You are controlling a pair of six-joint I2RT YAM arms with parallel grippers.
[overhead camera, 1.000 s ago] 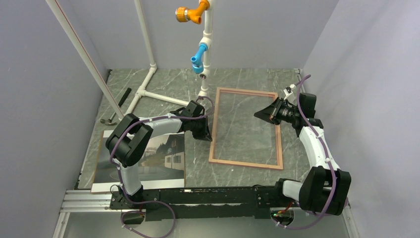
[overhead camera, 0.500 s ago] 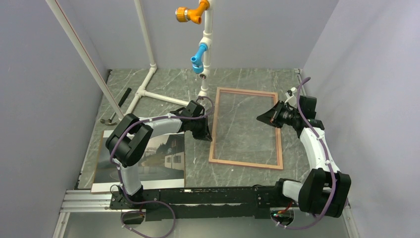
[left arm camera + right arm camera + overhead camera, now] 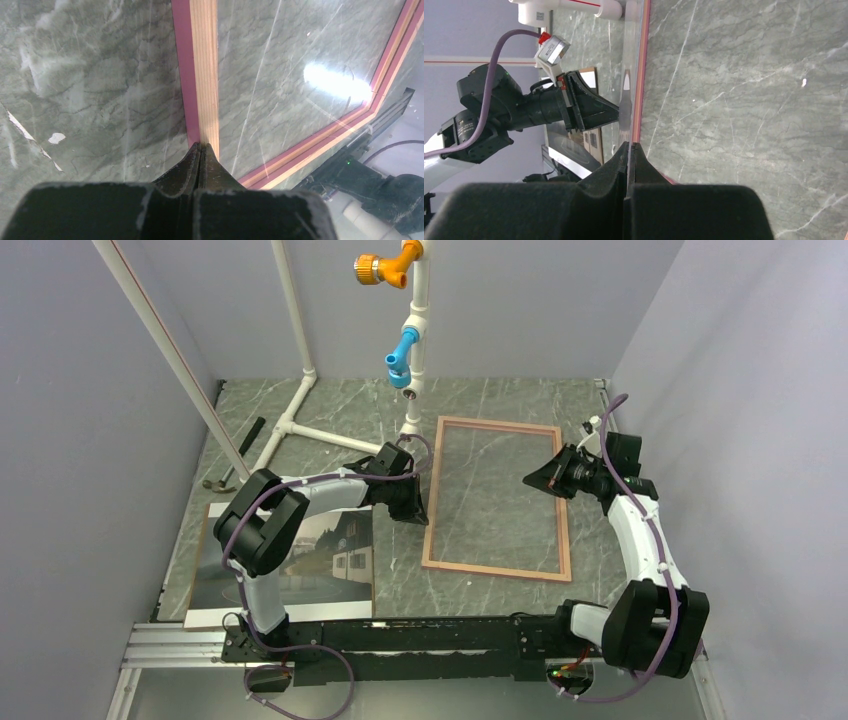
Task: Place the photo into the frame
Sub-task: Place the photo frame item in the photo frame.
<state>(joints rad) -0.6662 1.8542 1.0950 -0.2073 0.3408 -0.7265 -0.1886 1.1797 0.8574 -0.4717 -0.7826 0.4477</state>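
The frame (image 3: 495, 570) lies flat mid-table, its tan wood side up with pink at the edges and marble showing through the pane. My left gripper (image 3: 420, 515) is shut, its tips resting on the frame's left rail (image 3: 205, 75); the closed left gripper (image 3: 200, 146) has nothing between its fingers. My right gripper (image 3: 527, 480) is shut and holds the pane's raised edge near the right rail. The closed right gripper (image 3: 630, 145) lines up with the frame's pink edge (image 3: 640, 90). The photo (image 3: 340, 545) of a white house lies at the near left, partly under my left arm.
A brown backing board (image 3: 205, 540) lies under the photo. A white pipe stand (image 3: 412, 340) with orange and blue fittings rises just behind the frame's back left corner. A hammer (image 3: 232, 455) lies at the back left. Grey walls close in on three sides.
My right gripper has drawn back a little to the right, toward the frame's right rail. The frame, the photo and my left arm have not moved.
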